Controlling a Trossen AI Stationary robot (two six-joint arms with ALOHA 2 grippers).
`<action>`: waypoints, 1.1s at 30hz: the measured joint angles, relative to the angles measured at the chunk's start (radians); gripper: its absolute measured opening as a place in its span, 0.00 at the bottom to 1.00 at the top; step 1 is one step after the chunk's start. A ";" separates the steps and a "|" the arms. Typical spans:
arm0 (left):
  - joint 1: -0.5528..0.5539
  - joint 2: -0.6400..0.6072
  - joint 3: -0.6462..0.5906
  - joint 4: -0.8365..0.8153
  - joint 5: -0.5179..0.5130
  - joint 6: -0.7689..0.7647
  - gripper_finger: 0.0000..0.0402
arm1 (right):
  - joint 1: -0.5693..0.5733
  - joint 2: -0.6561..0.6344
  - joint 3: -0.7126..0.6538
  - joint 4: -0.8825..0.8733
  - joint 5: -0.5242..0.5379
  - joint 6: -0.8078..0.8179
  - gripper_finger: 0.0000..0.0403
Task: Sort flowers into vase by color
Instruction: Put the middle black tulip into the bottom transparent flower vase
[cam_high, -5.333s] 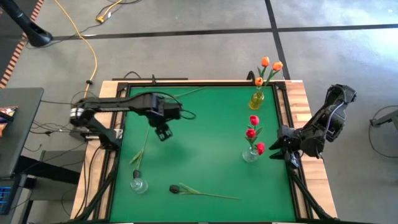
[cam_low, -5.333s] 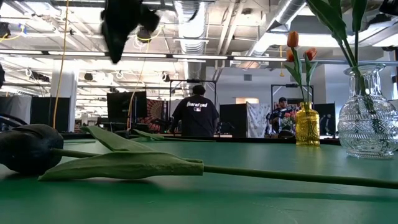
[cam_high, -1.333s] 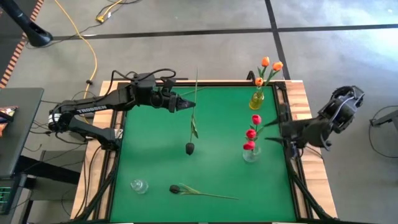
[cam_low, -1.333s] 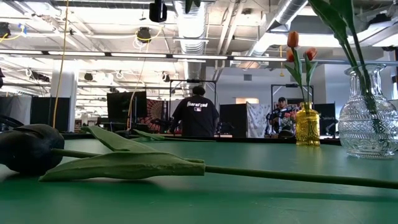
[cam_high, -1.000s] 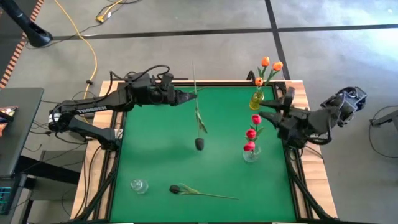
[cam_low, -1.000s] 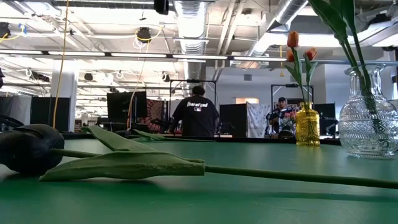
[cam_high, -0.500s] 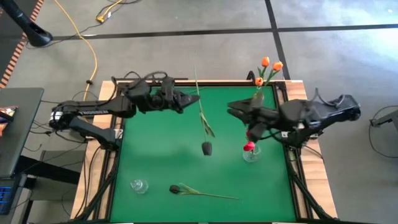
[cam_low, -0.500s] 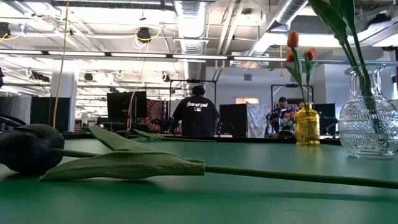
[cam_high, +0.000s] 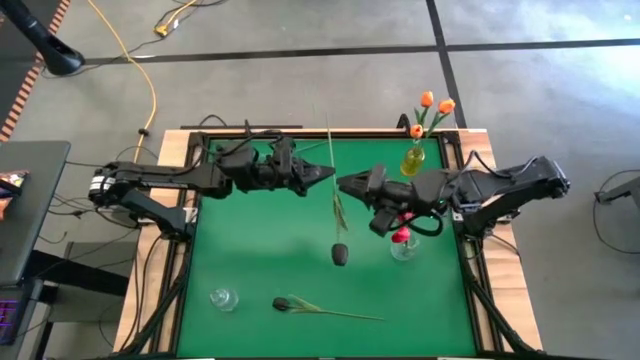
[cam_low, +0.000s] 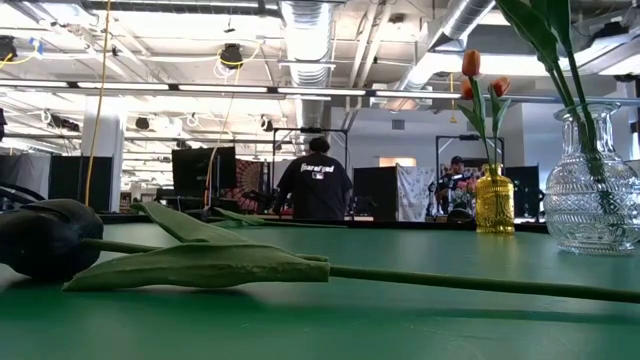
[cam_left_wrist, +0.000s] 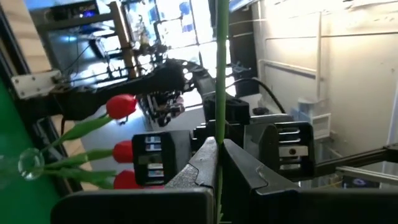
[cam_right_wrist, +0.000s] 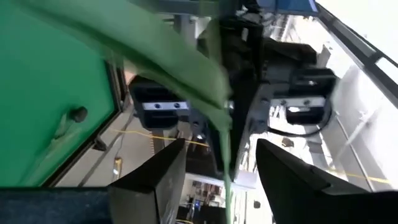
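While my left gripper (cam_high: 329, 173) pinched the dark tulip (cam_high: 340, 252) stem, my right gripper (cam_high: 345, 186) gaped around it; closing there seemed next in the handover.

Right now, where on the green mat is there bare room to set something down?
Free: the stretch between the small empty glass vase and the left arm. Crowded: mat's middle, where both end effectors meet at the held dark tulip, and the right edge's vases.
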 joint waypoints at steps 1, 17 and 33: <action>0.000 0.004 0.000 -0.002 0.000 0.000 0.00 | 0.001 0.006 0.000 -0.001 0.000 0.000 0.54; 0.000 0.015 -0.001 0.001 0.015 -0.004 0.00 | -0.006 0.034 0.000 0.028 -0.024 -0.001 0.32; -0.005 0.015 -0.001 -0.013 0.049 0.071 0.07 | -0.004 0.033 0.000 0.030 -0.071 0.022 0.06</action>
